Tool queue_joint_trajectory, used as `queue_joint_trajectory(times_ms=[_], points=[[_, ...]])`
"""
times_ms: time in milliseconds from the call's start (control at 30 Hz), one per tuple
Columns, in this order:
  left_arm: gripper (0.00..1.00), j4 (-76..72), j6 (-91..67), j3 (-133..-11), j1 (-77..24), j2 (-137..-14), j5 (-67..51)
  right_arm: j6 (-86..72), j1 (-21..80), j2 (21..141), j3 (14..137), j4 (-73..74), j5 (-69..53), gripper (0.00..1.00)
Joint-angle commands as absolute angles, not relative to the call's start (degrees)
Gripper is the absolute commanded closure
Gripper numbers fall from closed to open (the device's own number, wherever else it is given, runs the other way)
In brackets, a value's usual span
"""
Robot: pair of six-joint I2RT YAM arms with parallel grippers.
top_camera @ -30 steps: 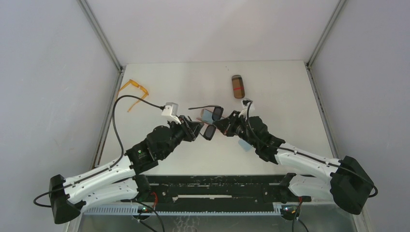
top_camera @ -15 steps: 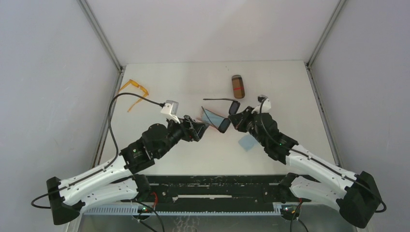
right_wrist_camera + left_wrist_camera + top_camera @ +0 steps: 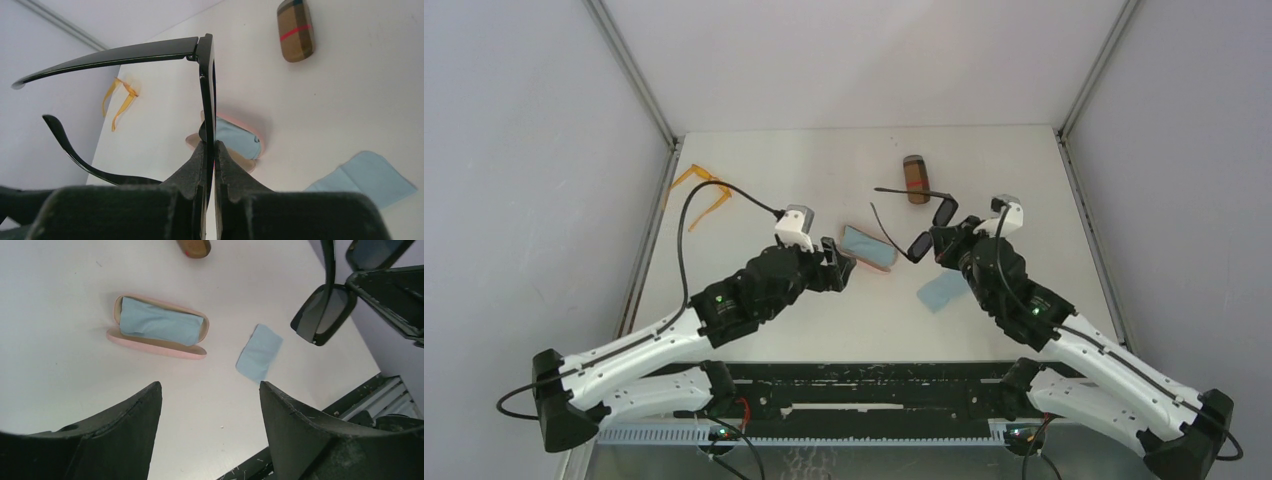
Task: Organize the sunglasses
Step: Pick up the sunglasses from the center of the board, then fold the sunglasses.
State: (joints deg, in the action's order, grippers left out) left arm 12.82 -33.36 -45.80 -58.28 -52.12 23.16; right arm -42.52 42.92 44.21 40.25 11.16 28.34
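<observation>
My right gripper (image 3: 936, 236) is shut on the black dark-lensed sunglasses (image 3: 921, 228) and holds them above the table with both arms unfolded; in the right wrist view the frame (image 3: 207, 90) stands edge-on between my fingers. They also show in the left wrist view (image 3: 325, 307). My left gripper (image 3: 842, 264) is open and empty, its fingers (image 3: 125, 425) over bare table just left of the open pink case (image 3: 869, 247), which holds a light-blue cloth (image 3: 157, 322). The orange sunglasses (image 3: 704, 192) lie at the far left edge, arms unfolded.
A brown plaid case (image 3: 915, 178) lies shut at the back centre. A loose light-blue cloth (image 3: 941, 291) lies on the table under my right arm. The table's left rail runs beside the orange sunglasses. A black rail (image 3: 874, 395) borders the near edge.
My right gripper has carried the black sunglasses up and to the right, away from my left gripper. My left gripper let go of them and now hangs open by the pink case.
</observation>
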Motion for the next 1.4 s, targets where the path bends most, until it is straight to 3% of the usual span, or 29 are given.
queue_joint_trajectory(times_ms=[0,233,567,1067,1367], points=[[0.25,13.19,-31.36,-51.53,-58.54,-54.68,25.61,-38.32,49.45,46.38,44.56,11.91,36.78,1.0],[0.23,14.33,-30.85,-54.31,-58.54,-57.7,28.92,-35.23,56.4,51.07,47.45,11.67,43.23,1.0],[0.2,15.55,-27.66,-55.9,-58.53,-60.43,33.38,-34.26,59.17,52.88,48.19,11.1,42.07,1.0],[0.16,16.61,-24.72,-61.71,-58.54,-67.04,32.65,-32.5,60.56,54.53,48.17,8.79,33.4,1.0],[0.1,15.59,-26.14,-62.39,-58.54,-69.37,30.97,-34.14,60.47,56.49,48.97,7.05,28.23,1.0]])
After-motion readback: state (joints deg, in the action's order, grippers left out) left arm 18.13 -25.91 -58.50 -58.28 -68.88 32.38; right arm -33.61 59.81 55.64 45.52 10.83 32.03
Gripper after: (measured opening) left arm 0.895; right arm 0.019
